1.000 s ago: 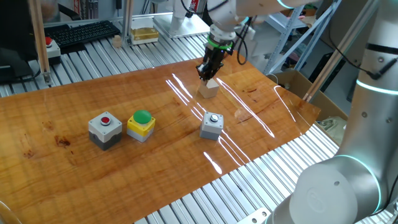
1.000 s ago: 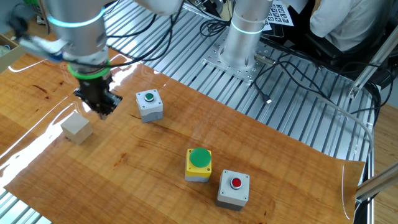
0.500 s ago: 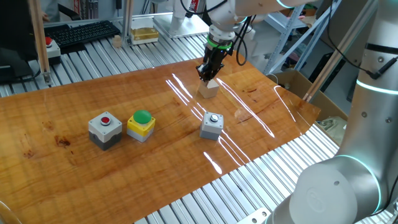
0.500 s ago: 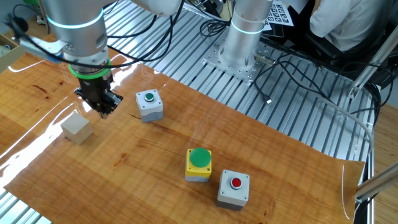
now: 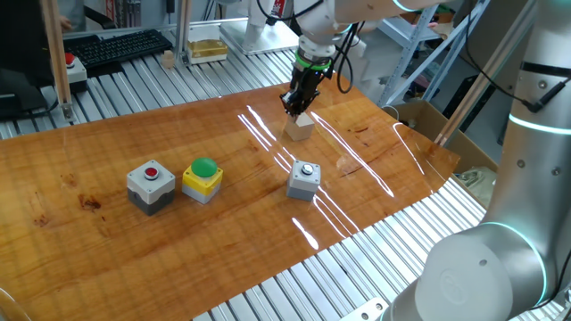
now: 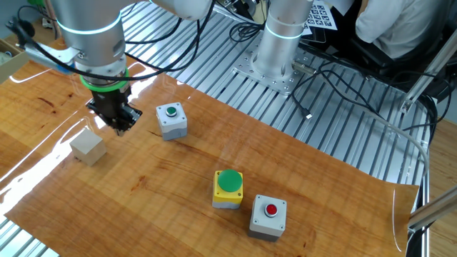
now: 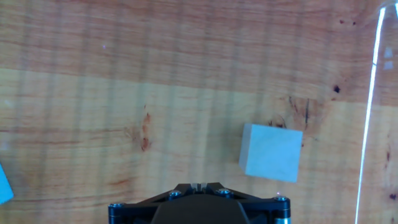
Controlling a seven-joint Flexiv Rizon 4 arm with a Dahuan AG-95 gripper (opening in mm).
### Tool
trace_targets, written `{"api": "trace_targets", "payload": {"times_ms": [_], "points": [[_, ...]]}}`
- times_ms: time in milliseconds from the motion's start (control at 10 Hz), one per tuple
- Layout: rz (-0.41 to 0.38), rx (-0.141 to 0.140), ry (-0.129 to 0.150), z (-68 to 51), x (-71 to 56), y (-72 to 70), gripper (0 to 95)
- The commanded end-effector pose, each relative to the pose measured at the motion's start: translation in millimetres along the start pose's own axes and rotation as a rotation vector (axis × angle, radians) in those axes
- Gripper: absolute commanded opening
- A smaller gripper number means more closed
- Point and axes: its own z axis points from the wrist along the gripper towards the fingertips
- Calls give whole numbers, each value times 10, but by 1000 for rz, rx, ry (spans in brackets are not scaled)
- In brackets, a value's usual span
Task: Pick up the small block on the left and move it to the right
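The gripper [image 6: 119, 126] hung over the wooden table [image 6: 178, 193] with its fingers pointing down, and nothing was held in it. From the fixed cameras the two fingers looked drawn close together, with no gap to be seen between the tips. The hand camera showed the gripper's fingers closed together at the bottom edge.

The small block [image 6: 88, 148] rested flat on the table, off to one side of the gripper and apart from it. In the hand camera the block [image 7: 272, 152] lay to the right of the gripper's centre line, turned slightly askew to the frame, with bare wood directly below the fingers. In one fixed camera the gripper [image 5: 293, 107] appeared just above and in front of the block [image 5: 300, 127], close to it but not around it.

On the other side of the gripper from the block stood a grey box with a green button [image 6: 172, 119], near the fingers but not touching them. A yellow box with a large green button [image 6: 228, 188] and a grey box with a red button [image 6: 268, 215] stood side by side well away from the gripper, farther along the table.
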Motion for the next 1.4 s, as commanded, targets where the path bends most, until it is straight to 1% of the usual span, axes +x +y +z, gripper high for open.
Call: {"api": "trace_targets", "payload": {"times_ms": [100,200,300,500,600,700,800,900,1000,1100,1200,1300,1400], "points": [[83,29,32,14,-43,-14,0],[137,28,51,14,-43,-14,0],[184,39,54,14,-43,-14,0],[257,71,60,14,-43,-14,0],[268,72,75,14,-43,-14,0],[269,67,85,14,-43,-14,0],[274,56,89,14,-43,-14,0],[265,52,77,14,-43,-14,0],[243,58,73,14,-43,-14,0],[212,66,75,14,-43,-14,0],[160,75,78,14,-43,-14,190],[153,81,75,20,-49,-45,380],[152,89,70,35,-60,-84,380]]}}
